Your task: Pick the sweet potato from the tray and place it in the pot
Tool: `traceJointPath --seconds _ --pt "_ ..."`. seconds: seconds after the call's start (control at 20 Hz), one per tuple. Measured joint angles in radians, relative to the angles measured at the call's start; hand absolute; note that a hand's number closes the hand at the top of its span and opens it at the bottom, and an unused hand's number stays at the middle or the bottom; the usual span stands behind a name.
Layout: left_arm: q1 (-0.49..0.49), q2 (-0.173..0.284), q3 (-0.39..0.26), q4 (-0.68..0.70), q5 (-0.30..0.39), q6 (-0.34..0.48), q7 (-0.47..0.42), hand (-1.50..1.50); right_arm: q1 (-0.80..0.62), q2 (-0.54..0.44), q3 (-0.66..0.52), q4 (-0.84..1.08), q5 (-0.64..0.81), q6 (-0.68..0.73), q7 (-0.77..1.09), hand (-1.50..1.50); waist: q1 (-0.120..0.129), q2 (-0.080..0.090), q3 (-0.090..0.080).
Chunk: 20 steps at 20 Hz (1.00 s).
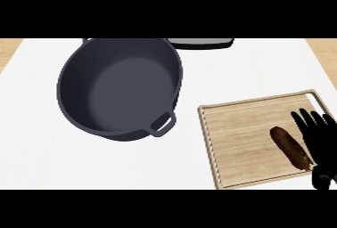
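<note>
- Nearest you, at the lower right, your right hand [318, 138] shows over the right side of the tray, its black fingers stretched out straight and pointing away from you, curled round nothing.
- A darker part of the same hand sits at the very bottom right corner, by the tray's near edge; you cannot make out its shape there.
- Just left of those fingers lies the sweet potato [290, 147], a long dark brown piece set at a slant, its far end nearer the tray's middle and its near end toward the lower right. It rests on the tray's surface, and the hand stands right beside it; whether they touch you cannot tell.
- The wooden tray [230, 133] itself lies flat on the white counter [66, 164], with a shallow groove running inside its rim.
- Farther off and to the left stands the pot [118, 87], dark grey and holding nothing, one loop handle pointing toward the tray's far left corner.
- Beyond the pot, at the far edge, a dark flat object [201, 42] is cut off from sight.
- Your left hand does not show.
</note>
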Motion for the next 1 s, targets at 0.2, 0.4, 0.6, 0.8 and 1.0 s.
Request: traceJointPath --seconds 0.2,0.4,0.6,0.8,1.0 --pt "-0.005 -0.005 -0.001 0.001 -0.009 0.003 0.013 0.00 -0.024 0.049 0.020 0.010 0.009 0.042 0.064 -1.50 0.001 0.000 0.002" --pt "-0.011 -0.008 -0.001 0.001 -0.017 0.003 0.024 0.00 -0.055 0.086 0.032 0.033 0.021 0.081 0.112 -1.50 0.003 0.000 0.003" --pt "-0.012 -0.013 0.001 0.000 -0.020 0.001 0.030 0.00 -0.073 0.119 0.045 0.058 0.035 0.100 0.145 -1.50 0.002 -0.001 0.004" --pt "-0.015 -0.013 0.000 0.005 -0.036 -0.004 0.030 0.00 -0.092 0.151 0.058 0.085 0.048 0.114 0.158 -1.50 0.001 0.000 0.005" --pt "-0.014 -0.019 0.006 0.004 -0.034 -0.008 0.036 0.00 -0.104 0.172 0.063 0.117 0.059 0.115 0.161 -1.50 0.000 -0.001 0.006"
